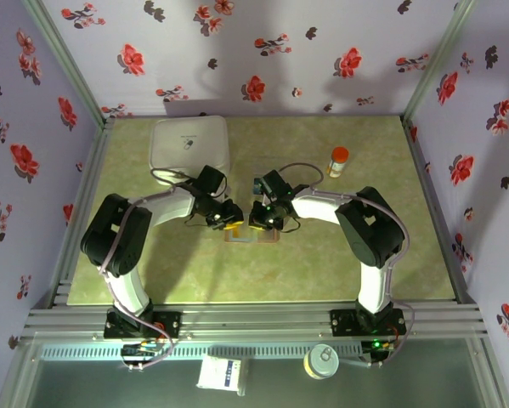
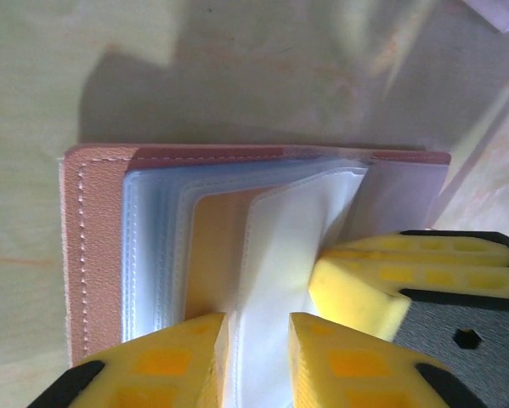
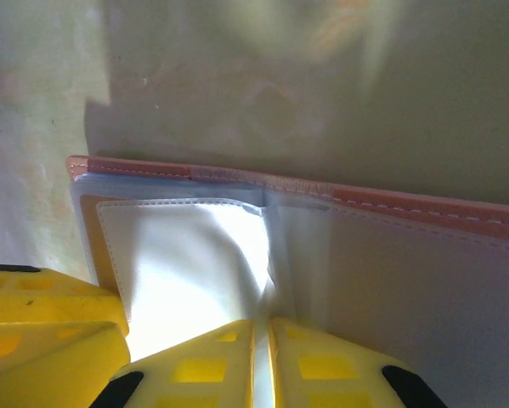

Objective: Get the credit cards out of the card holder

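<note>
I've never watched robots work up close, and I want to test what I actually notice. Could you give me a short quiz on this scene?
1. True or false: the card holder lies folded shut.
2. The orange-capped bottle stands: A on the table's far side, right of centre; B at its near left corner; C on the card holder.
3. Whose fingers stand wider apart, the left gripper's or the right gripper's?
Key: 1 false, it lies open. 2 A. 3 The left gripper's; the right gripper is only slightly open.
</note>
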